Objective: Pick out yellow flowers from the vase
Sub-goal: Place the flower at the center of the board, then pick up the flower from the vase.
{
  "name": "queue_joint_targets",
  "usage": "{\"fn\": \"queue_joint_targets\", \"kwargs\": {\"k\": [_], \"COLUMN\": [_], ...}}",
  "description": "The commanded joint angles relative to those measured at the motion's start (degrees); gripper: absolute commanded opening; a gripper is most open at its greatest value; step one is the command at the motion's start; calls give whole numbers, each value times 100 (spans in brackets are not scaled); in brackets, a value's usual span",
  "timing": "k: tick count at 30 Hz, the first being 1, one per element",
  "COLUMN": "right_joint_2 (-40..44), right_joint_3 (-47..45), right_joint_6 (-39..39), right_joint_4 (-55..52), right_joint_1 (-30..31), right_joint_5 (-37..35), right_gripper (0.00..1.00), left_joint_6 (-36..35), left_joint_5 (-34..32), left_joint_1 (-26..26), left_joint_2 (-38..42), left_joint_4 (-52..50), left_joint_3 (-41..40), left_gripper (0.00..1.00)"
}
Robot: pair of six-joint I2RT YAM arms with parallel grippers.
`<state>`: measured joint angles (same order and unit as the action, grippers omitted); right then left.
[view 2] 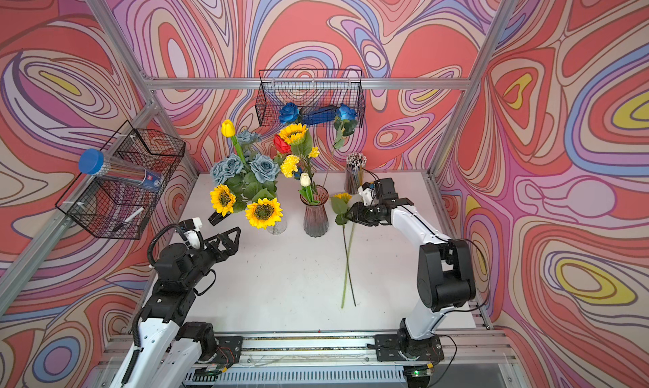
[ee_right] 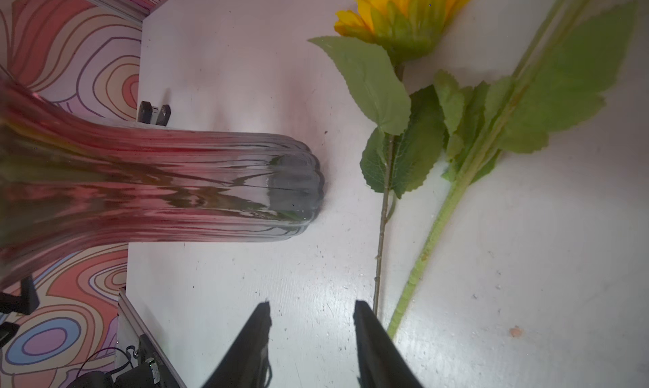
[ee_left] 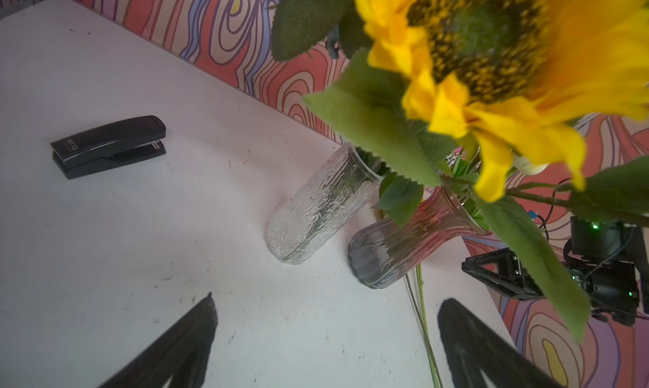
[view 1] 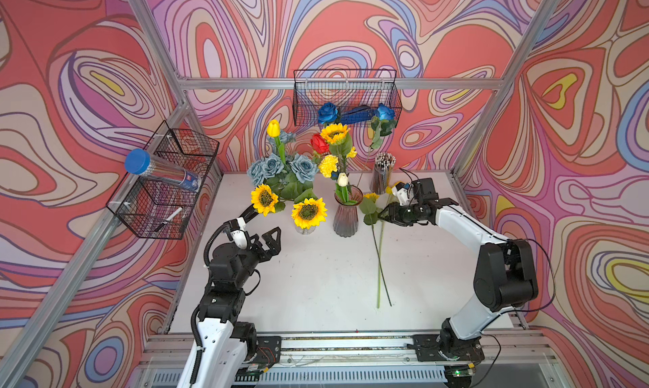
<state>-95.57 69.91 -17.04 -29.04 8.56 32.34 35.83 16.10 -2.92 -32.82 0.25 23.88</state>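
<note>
**Status: partly done.** Two yellow flowers lie flat on the table (view 1: 316,280), just right of the pink vase (view 1: 346,215). Their stems run side by side toward the arm bases.
- One is a sunflower (ee_right: 404,13), lying face down.
- The other shows a thick green stem (ee_right: 439,224). Its bloom is mostly hidden behind the right wrist in both top views.

**Right gripper** (ee_right: 312,319): jaws apart, nothing between them. It sits well above the table, right of the pink vase and over the upper ends of the two stems. The thinner stem lies below the fingers, and they do not touch it.

**Left gripper** (view 1: 269,243): jaws spread wide and empty. It hovers in front of the clear vase (view 1: 305,228).

**Left to do:**
- The pink vase holds a tall sunflower (view 1: 335,133), a carnation (view 1: 328,165) and a small spray (view 1: 351,153). A red rose (view 1: 319,143) and a white tulip (view 1: 342,179) share that vase and are not to be picked.
- The clear vase holds two low sunflowers (view 1: 309,212) and a yellow tulip (view 1: 273,128) among grey-blue roses (view 1: 272,166).

Which vase the task means cannot be told. If it means both, six yellow stems stand in vases against two out. By that count the task is judged well under half done.
</note>
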Motion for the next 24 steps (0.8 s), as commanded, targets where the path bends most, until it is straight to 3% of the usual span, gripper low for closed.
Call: {"fn": "queue_joint_targets", "kwargs": {"k": [1,12,17,24], "right_joint_2": [65,-58,-84,-96], "right_joint_3": [-100,-58,48,57], "right_joint_6": [-51,-98,-111,-115], "right_joint_4": [245,259,199,162], "right_joint_1": [-10,-7,-10,-12], "right_joint_5": [13,123,119,132], "right_gripper": [42,42,42,42], "left_joint_6": [641,1174,949,914], "left_joint_5": [74,-164,-439,-646], "left_joint_1": [8,-344,-640,-658], "left_joint_2": [-232,-1797,-2361,-2943], "left_joint_4": [1871,4992,5430,5858], "left_joint_3": [-299,-703,-545,-247], "left_gripper": [99,98,97,96]}}
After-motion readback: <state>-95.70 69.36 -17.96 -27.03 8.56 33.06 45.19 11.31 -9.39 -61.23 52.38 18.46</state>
